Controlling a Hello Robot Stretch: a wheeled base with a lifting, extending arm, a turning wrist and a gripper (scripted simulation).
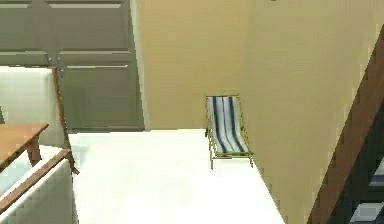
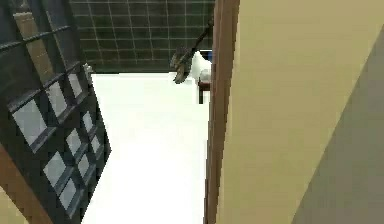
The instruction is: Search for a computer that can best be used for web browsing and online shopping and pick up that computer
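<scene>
Ahead, a tan-walled room with a pale floor [image 1: 160,170] opens up. A corner of a wooden table [image 1: 18,140] juts in at the forward view's left, with a white cushioned seat [image 1: 25,95] behind it. In the arm side view, a small white and dark object [image 2: 197,68] sits far out beside a brown door frame [image 2: 222,100]; I cannot tell what it is.
A blue-striped folding deck chair [image 1: 228,125] leans by the tan wall [image 1: 300,90]. A grey-green panelled door [image 1: 80,60] stands at the back. A dark glass-paned door [image 2: 50,120] hangs ajar at the arm side view's left, before a dark tiled wall [image 2: 140,30]. White floor [image 2: 150,130] lies between them.
</scene>
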